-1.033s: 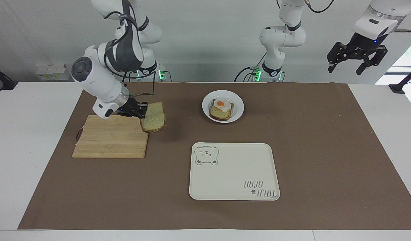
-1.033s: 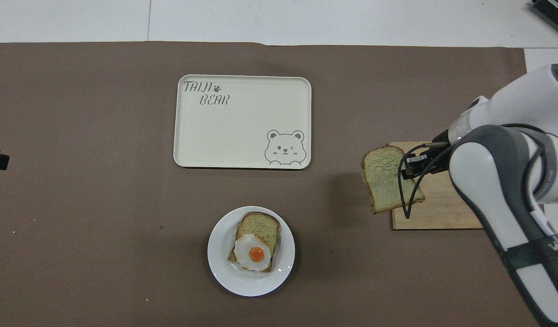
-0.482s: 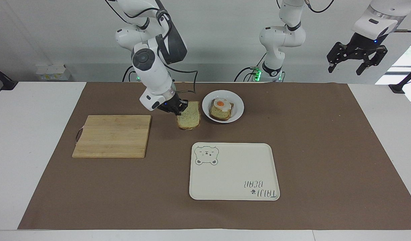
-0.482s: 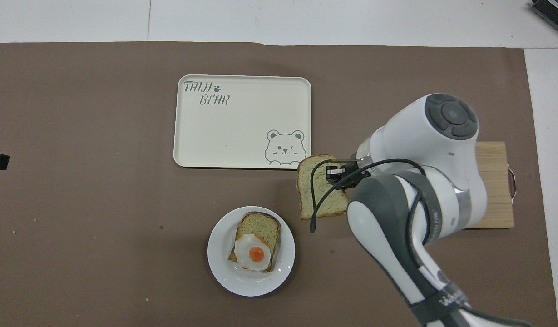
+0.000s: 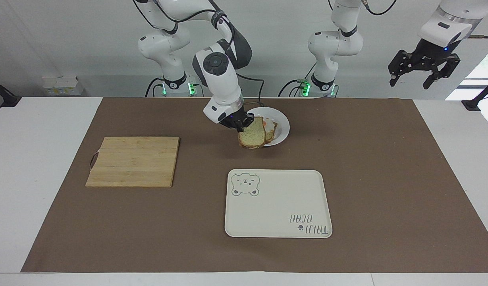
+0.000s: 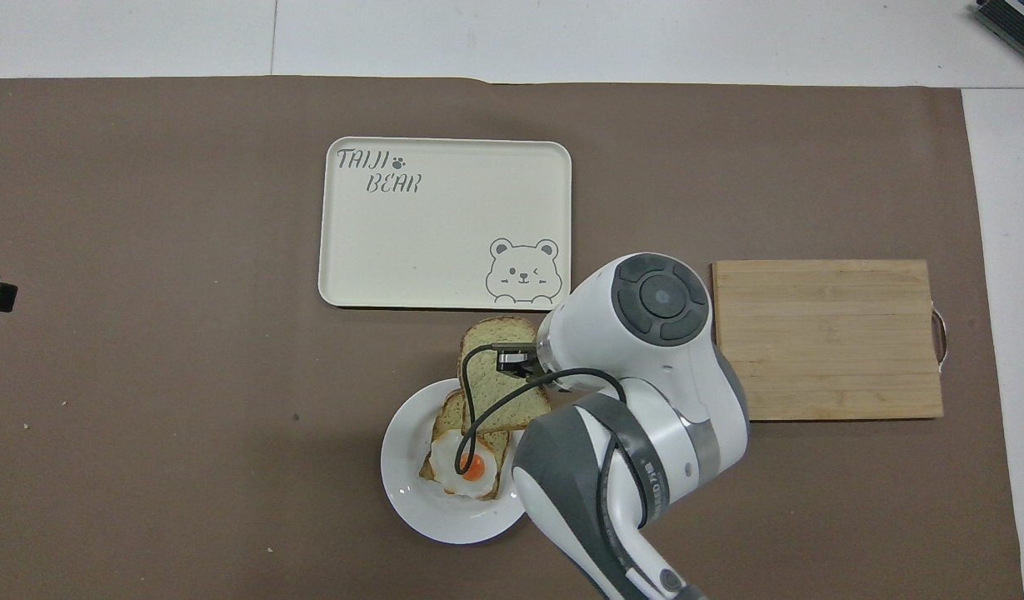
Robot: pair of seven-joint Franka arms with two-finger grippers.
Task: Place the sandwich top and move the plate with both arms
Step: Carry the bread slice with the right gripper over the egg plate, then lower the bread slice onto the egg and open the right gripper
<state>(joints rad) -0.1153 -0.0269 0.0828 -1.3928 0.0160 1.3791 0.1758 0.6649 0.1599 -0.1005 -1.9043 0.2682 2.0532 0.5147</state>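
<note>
My right tool (image 5: 244,124): shut on one edge of the sandwich top (image 5: 252,136), a plain slice of pale speckled bread with a dark brown crust; the slice hangs tilted from my grip, up in the air.
Under my right tool: the rim of the small round glossy white plate (image 5: 282,131), at the side toward my right arm's end of the desk; the held slice partly overlaps the plate in both views.
On the plate: a second bread slice carrying a fried egg (image 6: 462,463), lying flat, just beside the slice I hold; I cannot tell whether the two touch.
My left tool (image 5: 424,71): fingers spread wide, holding nothing, raised high off my left arm's end of the desk, waiting.
Farther out from my right tool: the cream rectangular tray with a bear drawing (image 5: 278,203), bare.
Toward my right arm's end: the rectangular pale wooden cutting board (image 5: 133,161), flat on the brown paper sheet (image 5: 386,178) covering the desk.
</note>
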